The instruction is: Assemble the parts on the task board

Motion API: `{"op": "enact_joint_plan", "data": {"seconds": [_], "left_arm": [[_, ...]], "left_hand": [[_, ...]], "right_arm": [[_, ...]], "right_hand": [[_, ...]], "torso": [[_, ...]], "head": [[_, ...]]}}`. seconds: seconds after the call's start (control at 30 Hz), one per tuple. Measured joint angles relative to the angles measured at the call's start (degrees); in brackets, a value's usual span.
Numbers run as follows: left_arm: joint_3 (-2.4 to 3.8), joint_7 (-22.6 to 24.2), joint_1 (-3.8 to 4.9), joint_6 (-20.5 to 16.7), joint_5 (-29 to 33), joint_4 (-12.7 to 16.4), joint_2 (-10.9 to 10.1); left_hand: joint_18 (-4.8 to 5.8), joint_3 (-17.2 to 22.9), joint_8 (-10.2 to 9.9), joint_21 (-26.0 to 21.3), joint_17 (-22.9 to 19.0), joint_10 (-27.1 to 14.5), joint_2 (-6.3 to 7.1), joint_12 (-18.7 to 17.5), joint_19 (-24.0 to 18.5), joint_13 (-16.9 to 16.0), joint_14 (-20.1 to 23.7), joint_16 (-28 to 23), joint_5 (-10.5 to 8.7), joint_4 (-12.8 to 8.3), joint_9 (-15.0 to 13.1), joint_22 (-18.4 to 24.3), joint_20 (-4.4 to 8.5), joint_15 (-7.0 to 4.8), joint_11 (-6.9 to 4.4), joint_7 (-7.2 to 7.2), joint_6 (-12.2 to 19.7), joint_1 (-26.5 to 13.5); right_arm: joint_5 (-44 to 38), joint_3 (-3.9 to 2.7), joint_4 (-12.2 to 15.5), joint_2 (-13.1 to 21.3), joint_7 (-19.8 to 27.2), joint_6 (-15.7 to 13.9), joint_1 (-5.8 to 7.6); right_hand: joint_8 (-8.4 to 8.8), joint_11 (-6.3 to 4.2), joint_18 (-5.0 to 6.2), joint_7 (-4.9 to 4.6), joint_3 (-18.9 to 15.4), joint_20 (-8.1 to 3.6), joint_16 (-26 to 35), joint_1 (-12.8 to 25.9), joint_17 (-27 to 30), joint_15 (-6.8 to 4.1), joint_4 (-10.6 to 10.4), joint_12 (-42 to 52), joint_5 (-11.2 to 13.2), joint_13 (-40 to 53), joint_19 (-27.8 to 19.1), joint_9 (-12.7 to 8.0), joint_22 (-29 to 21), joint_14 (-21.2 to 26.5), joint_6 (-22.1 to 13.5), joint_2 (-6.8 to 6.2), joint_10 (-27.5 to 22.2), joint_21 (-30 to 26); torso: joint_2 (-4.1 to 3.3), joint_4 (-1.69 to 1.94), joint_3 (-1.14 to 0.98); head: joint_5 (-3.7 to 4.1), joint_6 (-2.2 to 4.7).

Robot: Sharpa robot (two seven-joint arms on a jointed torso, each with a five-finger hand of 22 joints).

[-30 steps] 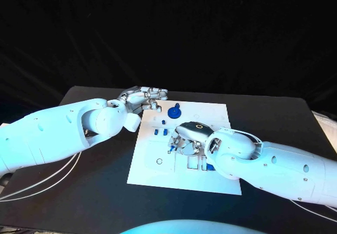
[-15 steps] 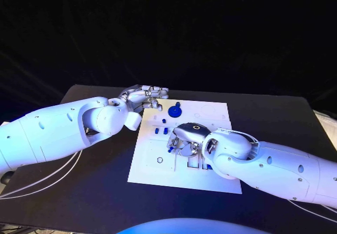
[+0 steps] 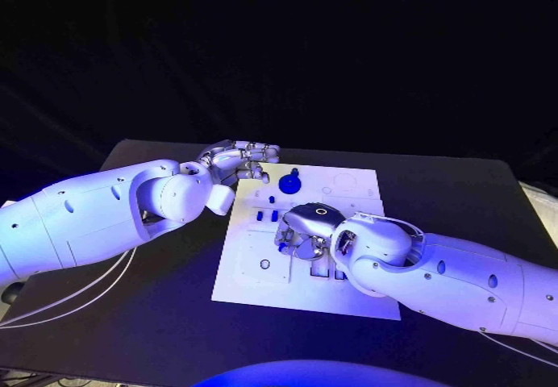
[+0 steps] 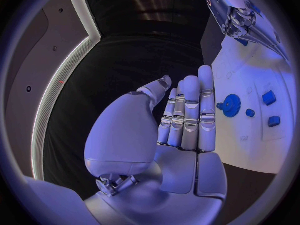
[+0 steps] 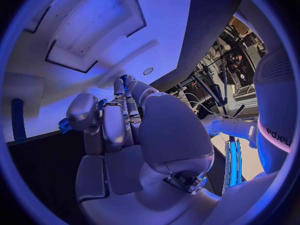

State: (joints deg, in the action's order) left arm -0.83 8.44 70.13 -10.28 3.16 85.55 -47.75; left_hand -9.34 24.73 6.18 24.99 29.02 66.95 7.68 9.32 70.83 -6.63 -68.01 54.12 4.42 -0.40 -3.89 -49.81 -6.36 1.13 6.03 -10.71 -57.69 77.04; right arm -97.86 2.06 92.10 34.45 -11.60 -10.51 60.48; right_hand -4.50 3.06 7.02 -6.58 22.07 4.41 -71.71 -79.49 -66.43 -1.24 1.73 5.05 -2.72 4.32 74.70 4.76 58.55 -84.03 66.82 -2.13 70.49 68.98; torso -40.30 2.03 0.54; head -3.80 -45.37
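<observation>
Two hands are over the scene, and the right hand is plainly the nearer one to the work: it sits low over the middle of the task board, fingers curled down among the small blue parts just beside it. From the right wrist view, a small blue piece shows at the fingertips, and it looks pinched there, though I cannot tell for certain that it is held. Its long axis cannot be made out. The board's recesses lie directly beyond the fingers, so the coming move is judged to be a release of the small blue piece, not a reach.

Further off, the left hand hovers at the board's far left corner, fingers straight and close together, holding nothing. A round blue gear lies on the board just beside it, toward the far edge, with two blue blocks near it in the left wrist view. The black table carries the board
</observation>
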Motion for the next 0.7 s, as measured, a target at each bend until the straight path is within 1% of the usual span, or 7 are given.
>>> {"op": "enact_joint_plan", "data": {"seconds": [0.1,0.17,0.2,0.3,0.37,0.47,0.7], "left_arm": [[0.0,0.0,0.0,0.0,0.0,0.0,0.0],[0.0,-0.1,0.0,0.0,0.0,0.0,0.0],[0.0,-0.1,0.0,0.0,0.0,0.0,0.0],[0.0,-0.1,0.0,0.1,0.0,0.0,0.0],[0.0,-0.2,0.0,0.1,0.0,0.0,0.0],[0.0,-0.3,0.0,0.1,0.0,0.0,0.0],[0.0,-0.5,0.0,0.1,-0.1,0.0,-0.1]], "left_hand": [[0.0,0.0,0.0,0.0,0.0,0.0,0.0,0.0,0.0,0.0,0.0,0.0,0.0,0.0,0.0,0.0,0.0,0.0,0.0,0.0,0.0,0.0],[0.0,0.0,0.0,0.0,0.0,0.0,0.0,0.0,0.0,0.0,0.0,0.0,0.0,0.0,0.0,0.0,0.0,0.0,0.0,0.0,0.0,0.0],[0.0,0.0,0.0,0.0,0.0,0.0,0.0,0.0,0.0,0.0,0.0,0.0,0.0,0.0,0.0,0.0,0.0,0.0,0.0,0.0,0.0,0.0],[0.0,-0.1,0.0,-0.3,-0.1,0.0,0.0,0.0,0.0,0.0,0.0,0.0,0.0,0.1,0.0,0.1,0.0,0.0,0.0,0.0,0.0,0.0],[0.0,-0.2,0.0,-0.3,-0.1,-0.2,0.0,0.0,0.0,0.0,0.0,0.0,0.0,0.2,0.0,0.2,0.0,0.0,0.19,0.08,0.1,0.0],[0.0,-0.3,0.0,-0.3,-0.1,-0.2,0.0,0.0,0.0,0.0,0.0,0.0,0.0,0.1,0.0,0.2,0.0,0.0,0.2,0.08,0.1,0.0],[0.0,-0.4,0.0,-0.3,-0.2,-0.2,0.0,0.2,0.0,0.0,0.0,0.0,0.0,0.1,0.0,0.2,0.0,0.0,0.2,0.09,0.1,0.0]], "right_arm": [[-0.8,0.11,0.1,-0.3,-0.6,0.5,-0.06],[-1.3,0.14,0.1,-0.5,-1.0,0.8,-0.07],[-1.5,0.15,0.0,-0.6,-1.1,0.9,-0.07],[-2.0,0.2,0.1,-0.6,-1.7,1.0,-0.06],[-2.3,0.22,0.2,-0.6,-2.1,0.8,-0.06],[-2.8,0.31,0.4,-0.4,-2.7,0.3,-0.14],[-3.4,0.47,1.9,1.7,-3.7,-2.8,-0.64]], "right_hand": [[0.1,0.21,0.01,-0.33,0.0,0.0,-0.2,0.0,-0.1,0.0,0.0,-0.3,0.0,-0.1,0.0,0.0,0.0,0.0,-0.2,0.0,-0.2,0.0],[0.37,0.94,0.01,-0.98,-0.2,0.15,-0.5,0.9,-0.3,0.03,-0.2,-0.9,0.0,-0.3,-0.1,0.0,-0.2,0.0,-0.9,-0.9,-0.9,0.0],[0.66,1.42,0.02,-1.43,-0.4,0.35,-0.5,1.4,-0.3,0.47,-0.4,-1.3,0.0,-0.5,-0.3,-0.1,-0.5,0.0,-1.4,-1.39,-1.5,0.0],[0.81,2.16,0.03,-2.21,-1.4,1.55,-0.5,3.0,0.2,1.52,-0.8,-1.2,0.0,-0.6,-1.6,-1.0,-2.9,0.0,-5.9,-2.97,-5.9,-1.8],[0.81,2.81,0.04,-2.75,-2.4,2.04,0.3,3.4,1.2,1.89,-0.6,-1.3,0.0,-0.7,-3.2,-1.0,-4.9,0.0,-8.7,-3.4,-9.2,-3.3],[0.81,3.46,0.03,-3.45,-3.5,2.66,0.9,3.6,2.4,2.27,-0.5,-0.6,-0.1,-0.7,-4.4,-1.0,-6.6,0.0,-9.8,-3.68,-11.3,-4.6],[0.73,3.87,0.04,-3.27,-4.2,2.67,0.9,3.4,3.0,2.27,-0.4,0.9,-0.6,-0.4,-4.7,-0.8,-7.1,0.0,-9.7,-3.87,-12.3,-5.0]], "torso": [[0.0,0.01,0.0],[0.0,0.01,0.01],[0.01,0.01,0.02],[0.03,0.02,0.02],[0.03,0.02,0.02],[0.03,0.02,0.02],[0.03,0.04,-0.01]], "head": [[0.05,-0.01],[0.06,-0.04],[0.06,-0.04],[0.07,-0.1],[0.07,-0.13],[0.06,-0.13],[0.08,-0.09]]}}
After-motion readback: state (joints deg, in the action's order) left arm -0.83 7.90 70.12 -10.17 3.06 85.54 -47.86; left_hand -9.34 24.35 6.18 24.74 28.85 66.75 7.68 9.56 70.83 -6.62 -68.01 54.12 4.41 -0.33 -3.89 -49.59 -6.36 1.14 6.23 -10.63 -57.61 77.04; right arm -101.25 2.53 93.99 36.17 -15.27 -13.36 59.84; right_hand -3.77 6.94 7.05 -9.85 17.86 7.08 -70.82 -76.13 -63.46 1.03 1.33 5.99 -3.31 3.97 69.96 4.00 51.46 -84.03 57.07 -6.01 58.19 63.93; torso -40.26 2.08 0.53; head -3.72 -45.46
